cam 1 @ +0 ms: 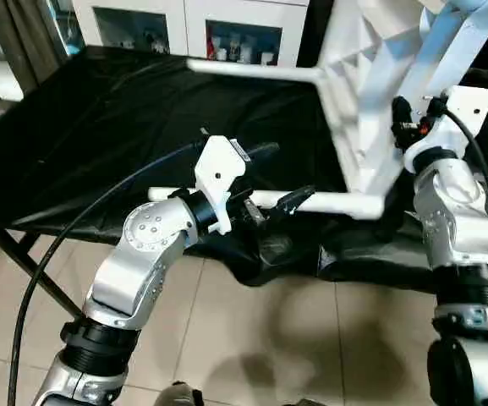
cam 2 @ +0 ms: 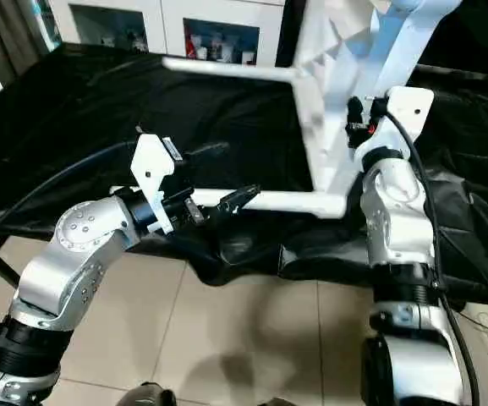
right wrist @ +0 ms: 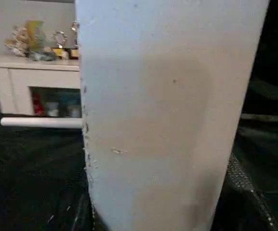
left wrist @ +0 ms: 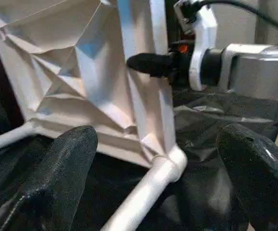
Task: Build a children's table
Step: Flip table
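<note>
Children's table tipped on edge over the black-draped desk

Children's table (cam 1: 370,76), a small all-white plastic piece with a rimmed, ribbed underside and long round tapered legs, stands tilted on its side toward the right of the desk (cam 1: 83,127), which is covered in a black cloth. One white leg (cam 1: 252,70) reaches out level over the far part of the cloth; another white leg (cam 1: 328,202) lies along the near edge, where the cloth hangs down toward the tiled floor (cam 1: 252,338). Left of the tabletop, a wide stretch of cloth gives open room. A white cabinet with glass doors (cam 1: 189,30) stands behind the desk.

Left gripper (cam 1: 298,200) sits at the near leg, its jaws spread wide and released, the leg running between the black fingers (left wrist: 57,183) without a grasp. Right gripper (left wrist: 146,64) is up against the tabletop's rim; whether its jaws clench that rim cannot be told.
</note>
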`<state>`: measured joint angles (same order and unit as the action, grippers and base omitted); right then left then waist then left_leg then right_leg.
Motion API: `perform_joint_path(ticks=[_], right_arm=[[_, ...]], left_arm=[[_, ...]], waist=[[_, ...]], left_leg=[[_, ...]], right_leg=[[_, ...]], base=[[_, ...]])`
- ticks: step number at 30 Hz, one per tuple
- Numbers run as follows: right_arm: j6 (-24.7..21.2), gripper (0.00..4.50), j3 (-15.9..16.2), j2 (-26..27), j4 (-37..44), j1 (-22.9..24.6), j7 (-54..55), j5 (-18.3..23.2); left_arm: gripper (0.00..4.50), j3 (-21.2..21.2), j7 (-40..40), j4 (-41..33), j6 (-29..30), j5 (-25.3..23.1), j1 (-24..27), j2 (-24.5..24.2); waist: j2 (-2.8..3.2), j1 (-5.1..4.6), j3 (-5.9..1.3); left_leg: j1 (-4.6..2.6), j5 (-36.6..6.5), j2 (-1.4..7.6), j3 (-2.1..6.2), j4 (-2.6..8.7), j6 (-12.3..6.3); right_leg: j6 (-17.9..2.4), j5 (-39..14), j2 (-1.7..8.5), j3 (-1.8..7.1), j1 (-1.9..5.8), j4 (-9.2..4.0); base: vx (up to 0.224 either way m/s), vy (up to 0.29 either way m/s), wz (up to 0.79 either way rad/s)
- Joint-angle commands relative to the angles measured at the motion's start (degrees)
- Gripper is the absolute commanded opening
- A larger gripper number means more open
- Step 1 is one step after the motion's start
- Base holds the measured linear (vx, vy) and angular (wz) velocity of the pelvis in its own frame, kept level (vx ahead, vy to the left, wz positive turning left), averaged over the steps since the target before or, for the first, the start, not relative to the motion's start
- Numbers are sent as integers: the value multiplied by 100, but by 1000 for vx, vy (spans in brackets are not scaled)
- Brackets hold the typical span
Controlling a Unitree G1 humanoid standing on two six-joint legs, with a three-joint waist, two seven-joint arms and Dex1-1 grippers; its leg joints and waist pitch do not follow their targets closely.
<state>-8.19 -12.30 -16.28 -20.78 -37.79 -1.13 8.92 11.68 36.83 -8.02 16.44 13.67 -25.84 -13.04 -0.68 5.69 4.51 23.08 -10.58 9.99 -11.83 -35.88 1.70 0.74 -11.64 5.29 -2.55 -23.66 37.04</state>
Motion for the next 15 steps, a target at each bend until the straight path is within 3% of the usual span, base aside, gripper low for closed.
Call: perform_joint_path(ticks=[1,8,15], right_arm=[[-195,164,88,-86,344,121,351,-357],[-387,164,304,-11,658,468,626,-754],[-745,164,649,112,752,724,514,-807]], left_arm=[[442,9,-33,78,-59,-103,-163,-38],[442,-26,-262,287,-97,-329,-209,-10],[442,41,-295,497,-310,-574,-338,-112]], waist=[[11,-61,-501],[60,-97,-514],[83,-121,-497]], left_leg=[[-182,-755,236,132,432,188],[-164,-711,222,133,420,123],[-167,-918,221,148,446,133]], right_leg=[[-1057,-170,211,225,301,-389],[-979,-219,207,230,288,-405],[-919,-510,204,227,278,-446]], base=[[0,0,0],[0,0,0],[0,0,0]])
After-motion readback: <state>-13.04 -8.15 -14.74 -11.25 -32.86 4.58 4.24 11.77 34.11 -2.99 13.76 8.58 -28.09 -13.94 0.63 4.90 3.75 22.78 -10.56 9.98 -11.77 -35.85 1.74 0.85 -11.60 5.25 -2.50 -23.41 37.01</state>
